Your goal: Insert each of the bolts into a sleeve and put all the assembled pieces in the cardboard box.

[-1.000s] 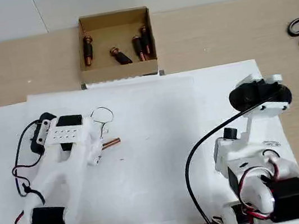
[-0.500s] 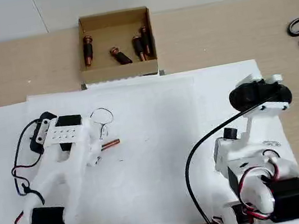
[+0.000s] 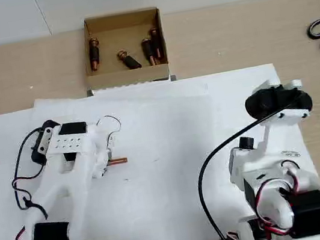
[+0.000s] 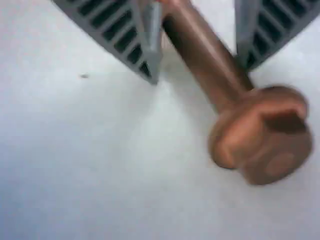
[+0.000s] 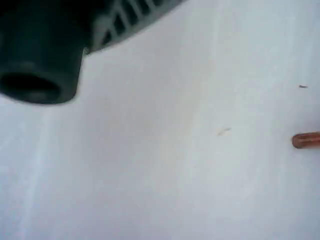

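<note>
Bolt [image 4: 220, 85] is pinched in my left gripper [image 4: 198, 69]; right gripper [image 3: 269, 103] clamps the sleeve [image 5: 40, 65] open end out, guessing so they can mate.

Copper bolt [image 3: 118, 160], flanged head, gripped in left fingers. Black sleeve [image 5: 40, 65] gripped in right fingers [image 5: 135, 17]. Four assembled pieces [image 3: 95, 54] lie in the cardboard box [image 3: 129, 76].
</note>
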Available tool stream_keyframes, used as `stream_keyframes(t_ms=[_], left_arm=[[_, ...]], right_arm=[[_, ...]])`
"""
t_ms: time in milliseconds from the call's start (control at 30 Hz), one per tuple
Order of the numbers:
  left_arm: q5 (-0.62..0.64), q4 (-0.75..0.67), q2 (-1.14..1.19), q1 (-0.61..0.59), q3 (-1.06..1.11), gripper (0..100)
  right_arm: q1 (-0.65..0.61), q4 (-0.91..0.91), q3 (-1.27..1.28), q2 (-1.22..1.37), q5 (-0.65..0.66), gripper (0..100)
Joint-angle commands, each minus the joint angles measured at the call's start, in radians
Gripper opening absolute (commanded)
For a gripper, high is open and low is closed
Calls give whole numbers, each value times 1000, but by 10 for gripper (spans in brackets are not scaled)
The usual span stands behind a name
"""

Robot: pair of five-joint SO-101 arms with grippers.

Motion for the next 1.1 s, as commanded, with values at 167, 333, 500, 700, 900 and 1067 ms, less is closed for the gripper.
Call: stream_keyframes(t_ms=[167, 333, 500, 700, 900, 1067], left_arm=[[-9, 86, -8, -6, -74, 8], [-12, 141, -5, 0, -174, 9], [-135, 141, -3, -3, -228, 9], [-612, 141, -3, -2, -231, 10], [-1166, 172, -3, -3, -208, 8], [-1539, 212, -3, -2, -206, 7]], right_arm=[[10, -19, -5, -7, 2, 3], [10, -19, -5, -7, 2, 3], [10, -21, -5, -7, 2, 3], [10, -19, -5, -7, 2, 3], [10, -19, -3, -7, 2, 3], [10, -19, -3, -7, 2, 3]])
